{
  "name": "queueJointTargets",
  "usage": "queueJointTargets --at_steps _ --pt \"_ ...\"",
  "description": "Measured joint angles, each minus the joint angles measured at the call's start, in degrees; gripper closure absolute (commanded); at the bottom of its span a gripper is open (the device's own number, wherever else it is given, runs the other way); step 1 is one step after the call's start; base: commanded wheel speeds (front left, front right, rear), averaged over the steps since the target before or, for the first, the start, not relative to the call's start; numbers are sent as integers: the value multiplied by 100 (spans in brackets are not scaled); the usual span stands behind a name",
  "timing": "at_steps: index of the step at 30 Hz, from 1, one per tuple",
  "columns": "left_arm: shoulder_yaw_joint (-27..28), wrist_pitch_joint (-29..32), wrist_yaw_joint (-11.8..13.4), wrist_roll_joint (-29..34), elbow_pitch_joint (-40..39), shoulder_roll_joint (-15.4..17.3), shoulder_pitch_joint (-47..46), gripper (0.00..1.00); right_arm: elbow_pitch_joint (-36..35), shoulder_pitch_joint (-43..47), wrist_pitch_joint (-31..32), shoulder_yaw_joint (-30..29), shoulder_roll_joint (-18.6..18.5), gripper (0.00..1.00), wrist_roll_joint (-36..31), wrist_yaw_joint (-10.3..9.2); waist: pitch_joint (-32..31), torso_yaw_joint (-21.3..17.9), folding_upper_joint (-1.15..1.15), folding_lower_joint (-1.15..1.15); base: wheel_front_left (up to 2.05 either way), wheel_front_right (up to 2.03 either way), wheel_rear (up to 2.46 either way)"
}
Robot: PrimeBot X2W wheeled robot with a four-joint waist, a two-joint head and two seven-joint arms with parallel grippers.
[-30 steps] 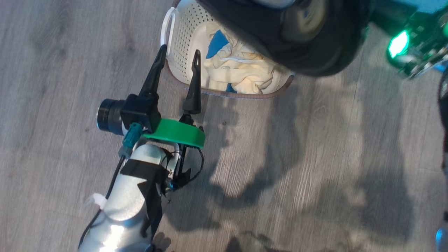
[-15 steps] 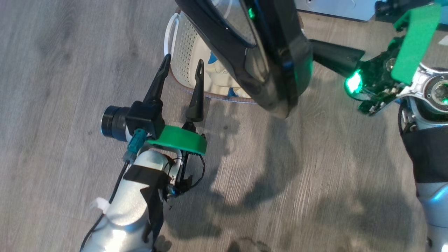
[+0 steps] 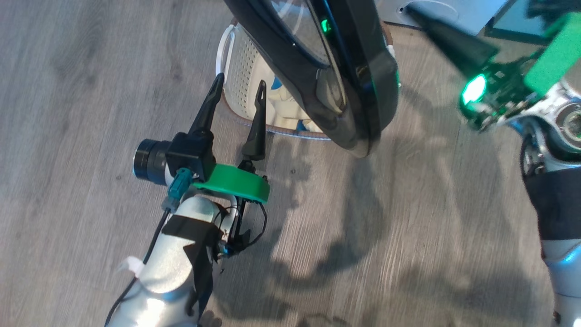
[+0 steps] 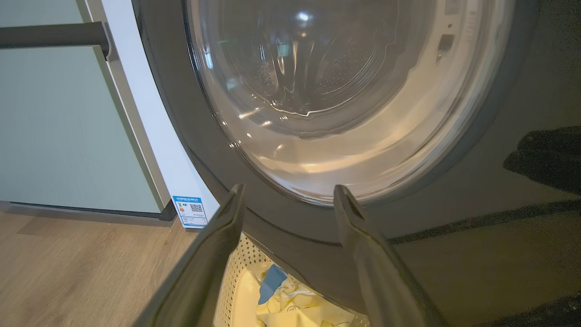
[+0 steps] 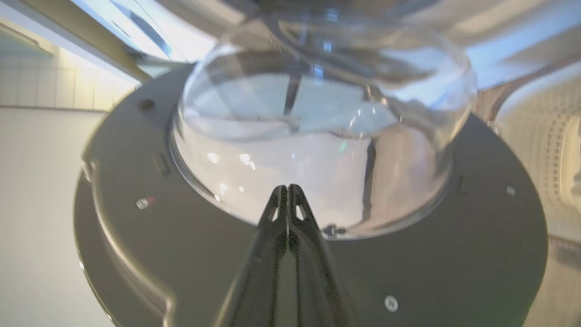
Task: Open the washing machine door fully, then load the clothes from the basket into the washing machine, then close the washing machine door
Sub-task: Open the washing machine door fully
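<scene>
Grey plank floor (image 3: 408, 218): washing machine door (image 3: 363, 91) overhangs the basket (image 3: 240, 72). Right gripper (image 5: 288, 190), pinched together, is drawing away after pushing it wider. Left gripper (image 3: 241, 81), spread, hovers ready for the clothes (image 4: 295, 309).

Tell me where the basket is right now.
In the head view the basket stands on the floor at top centre, partly hidden beneath the open washing machine door, just beyond the fingertips of the open left gripper.

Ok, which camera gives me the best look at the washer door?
Right wrist view: it shows the door nearly whole, inner side with the bulging glass, though blurred. Left wrist view shows its glass and black rim close up, cropped. Head view shows it edge-on above the basket.
</scene>
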Motion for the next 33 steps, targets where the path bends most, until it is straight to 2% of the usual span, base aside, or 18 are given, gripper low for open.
queueJointTargets --at_steps 5,6,7,8,13,17,24,25,29,33 --pt "25 0 19 -32 41 1 82 0 205 5 -1572 -544 19 100 -430 0 -133 -64 0 1 0 0 0" --pt "32 0 18 -31 54 0 110 0 226 20 -1817 -635 20 92 -543 0 -157 -82 0 1 0 0 0" --pt "43 0 18 -31 65 0 128 0 230 48 -2054 -704 21 28 -692 0 -183 -100 0 1 0 0 0" --pt "65 0 18 -31 75 1 142 0 227 89 -2231 -758 20 0 -832 0 -207 -120 0 0 0 0 0" --pt "140 0 7 -19 126 2 211 0 226 401 -3171 -1053 -24 0 -1438 0 -366 -222 0 0 0 0 0" --pt "255 0 -35 25 181 2 317 0 216 768 -3986 -1034 -200 0 -2283 0 -536 -318 0 0 0 0 0" --pt "370 0 -90 79 302 5 562 0 249 1426 -5204 -644 -610 0 -4064 0 -875 -486 0 0 0 0 0" --pt "432 0 -94 79 339 11 634 0 270 1588 -5365 -571 -694 0 -4751 0 -982 -537 0 0 0 0 0" --pt "493 0 -141 116 405 11 789 0 209 1980 -5445 -714 -658 0 -5809 0 -1221 -630 0 0 0 0 0" --pt "530 0 -144 129 460 9 974 0 -213 2515 -5446 -1092 -360 0 -6613 0 -1467 -714 0 0 0 0 0"
